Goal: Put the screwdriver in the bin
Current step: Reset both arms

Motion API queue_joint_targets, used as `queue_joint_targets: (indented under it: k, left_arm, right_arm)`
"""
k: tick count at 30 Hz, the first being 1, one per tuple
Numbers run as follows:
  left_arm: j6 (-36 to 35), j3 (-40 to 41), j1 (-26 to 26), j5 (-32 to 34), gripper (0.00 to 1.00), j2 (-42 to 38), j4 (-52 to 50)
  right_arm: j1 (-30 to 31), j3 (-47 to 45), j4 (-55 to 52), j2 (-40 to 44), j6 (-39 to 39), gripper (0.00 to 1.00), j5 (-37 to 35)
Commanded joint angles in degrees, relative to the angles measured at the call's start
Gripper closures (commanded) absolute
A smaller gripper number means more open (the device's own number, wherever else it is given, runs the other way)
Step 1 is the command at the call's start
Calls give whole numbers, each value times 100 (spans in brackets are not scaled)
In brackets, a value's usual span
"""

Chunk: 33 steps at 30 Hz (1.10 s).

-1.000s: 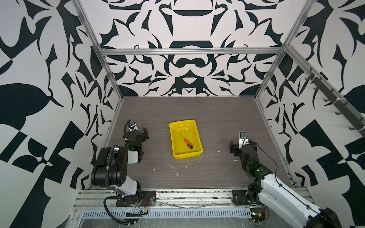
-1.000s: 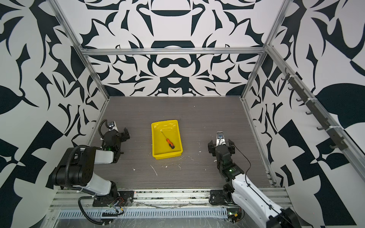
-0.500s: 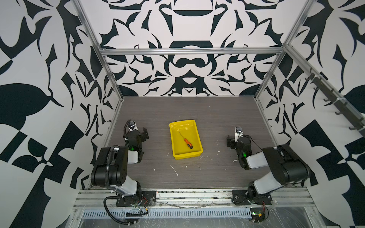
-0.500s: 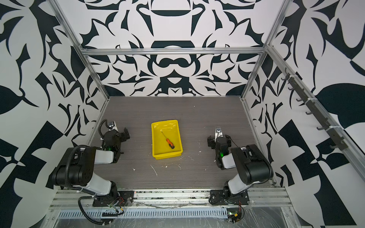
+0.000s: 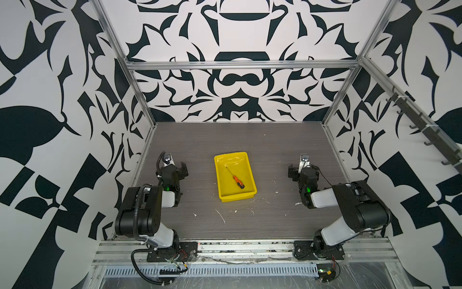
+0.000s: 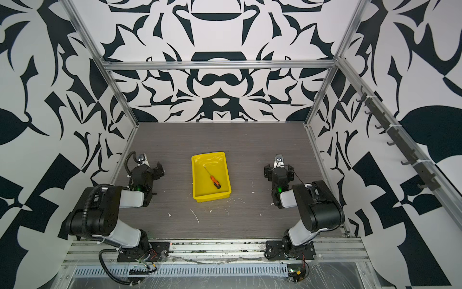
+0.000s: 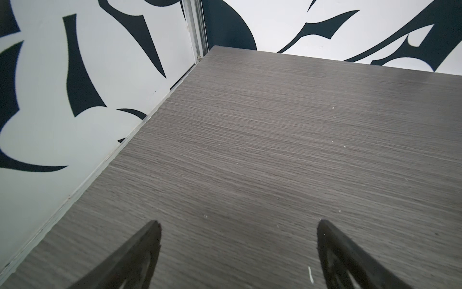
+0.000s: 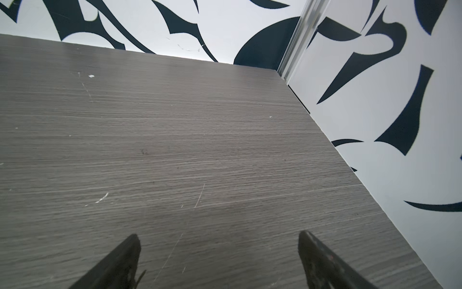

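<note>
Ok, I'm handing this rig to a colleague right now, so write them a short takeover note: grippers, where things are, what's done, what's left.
Left gripper: open, empty, over bare table.
Right gripper: open, empty, over bare table.
The small orange-handled screwdriver with a thin dark shaft lies flat inside the shallow yellow plastic bin, mid-table between the arms in both top views.
Done: screwdriver is in the bin.
Left: nothing apparent; both arms are folded near their bases.

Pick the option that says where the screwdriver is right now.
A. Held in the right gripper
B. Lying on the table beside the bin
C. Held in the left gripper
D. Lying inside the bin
D: in both top views the screwdriver lies on the floor of the bin, clear of both arms.
</note>
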<state>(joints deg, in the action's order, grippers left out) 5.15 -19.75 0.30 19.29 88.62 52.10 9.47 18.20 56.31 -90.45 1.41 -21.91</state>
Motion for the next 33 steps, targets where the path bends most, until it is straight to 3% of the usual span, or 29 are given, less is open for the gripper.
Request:
queue_joint_targets:
  k: [1, 22, 23, 25, 27, 29, 31, 33]
  left_arm:
    - [83, -92, -12, 40, 1, 50, 169]
    - [83, -91, -12, 31, 1, 50, 169]
    - [81, -91, -12, 31, 1, 50, 169]
    - [83, -91, -12, 31, 1, 47, 174]
    - [83, -91, -16, 34, 1, 49, 169]
    - [82, -95, -12, 32, 1, 43, 169]
    - [83, -91, -13, 35, 1, 43, 169]
    - [83, -93, -12, 32, 1, 49, 170]
  right_arm:
    - [-22, 102, 30, 34, -114, 0, -99]
    - [-219, 126, -131, 96, -231, 0, 266]
    - [-216, -43, 76, 162, -197, 0, 321]
    - [-215, -875, 1546, 104, 38, 0, 1015]
    - [-213, -1165, 2522, -148, -52, 0, 748]
    - [-315, -750, 1646, 48, -141, 0, 913]
    - [-341, 25, -76, 185, -19, 0, 1372]
    - [-418, 181, -342, 152, -113, 0, 1393]
